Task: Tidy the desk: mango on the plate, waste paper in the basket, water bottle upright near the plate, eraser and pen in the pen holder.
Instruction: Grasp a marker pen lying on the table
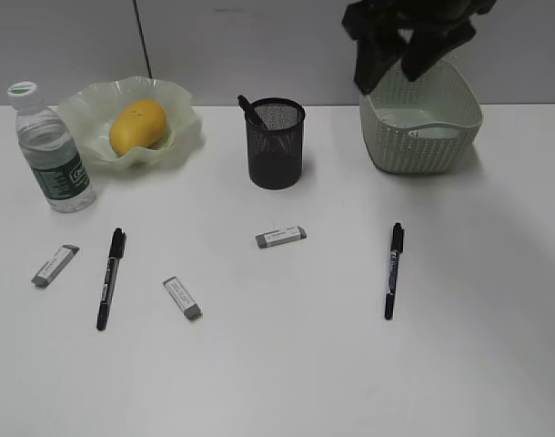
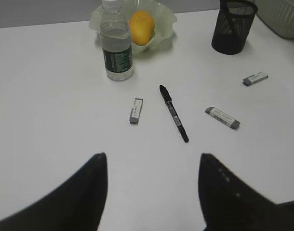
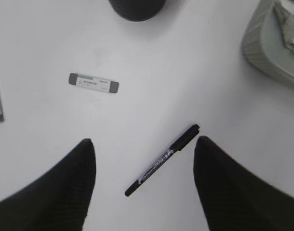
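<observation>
The mango (image 1: 137, 126) lies in the wavy green plate (image 1: 85, 105). Beside it the water bottle (image 1: 50, 150) stands upright. One pen (image 1: 250, 111) sticks out of the black mesh pen holder (image 1: 276, 144). Loose on the desk (image 1: 287, 364) are two pens (image 1: 110, 277) (image 1: 392, 269) and three erasers (image 1: 55, 265) (image 1: 182, 298) (image 1: 280, 237). Waste paper (image 3: 287, 24) sits inside the basket (image 1: 423, 146). My right gripper (image 1: 393, 73) hangs open and empty, high over the right pen (image 3: 162, 161). My left gripper (image 2: 153, 159) is open and empty, short of the left pen (image 2: 174, 113).
A grey wall panel runs behind the desk's far edge. The desk's whole front strip is bare white surface. The pen holder stands between plate and basket, with gaps on both sides.
</observation>
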